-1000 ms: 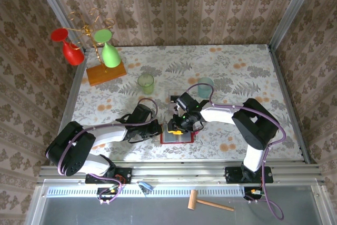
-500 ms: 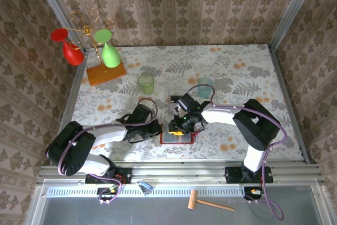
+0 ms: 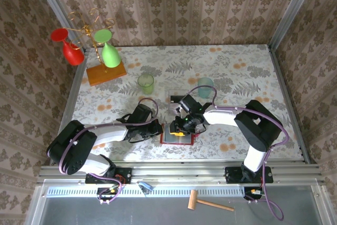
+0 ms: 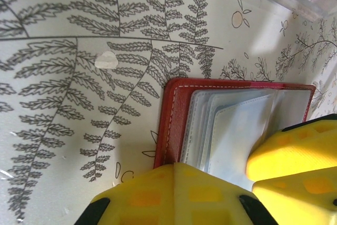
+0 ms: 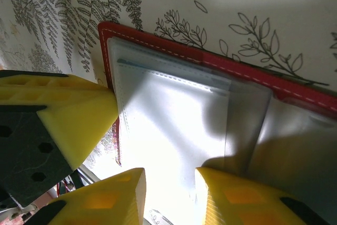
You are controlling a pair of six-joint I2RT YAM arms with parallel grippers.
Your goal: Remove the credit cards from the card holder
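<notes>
The red card holder point(image 3: 177, 137) lies open on the tabletop point(image 3: 237, 67) between the arms. The left gripper point(image 4: 174, 183), jaws shut, pins its edge. The right gripper point(image 5: 168, 196), jaws partly apart, has barely shifted over the clear pockets point(image 5: 174, 114), so the credit cards are probably still inside.

red card holder point(image 4: 171, 125), seemingly greyish pockets point(image 5: 174, 114), fern-print table point(image 4: 79, 51)

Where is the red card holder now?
In the top view the card holder lies open on the table, front centre, the left gripper at its left edge, the right gripper over it.
</notes>
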